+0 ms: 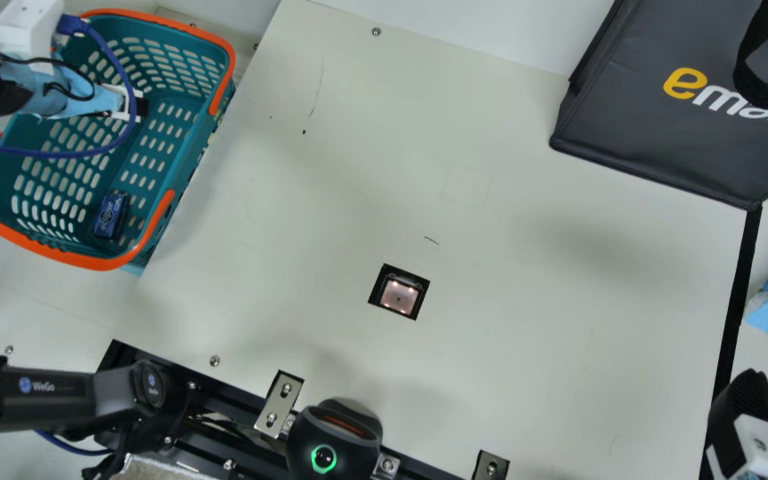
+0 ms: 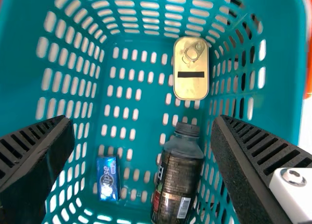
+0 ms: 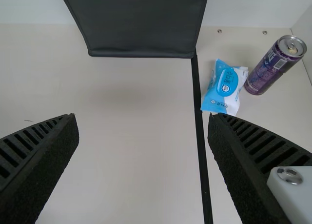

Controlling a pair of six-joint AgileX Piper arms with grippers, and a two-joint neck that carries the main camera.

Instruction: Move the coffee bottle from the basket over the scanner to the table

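The bottle [image 2: 176,185] is seen lying in the basket [image 2: 24,82], near a tin [image 2: 191,80]. Over the basket, the left claw [image 1: 141,108] is spread apart; the right claw [image 1: 745,408] is likewise spread above the bench [image 1: 524,347].

Black left arm [image 1: 44,398]; blue cable [image 1: 57,154]; light-blue wrap [image 1: 99,102]; ribbed black pincer [image 1: 143,108].
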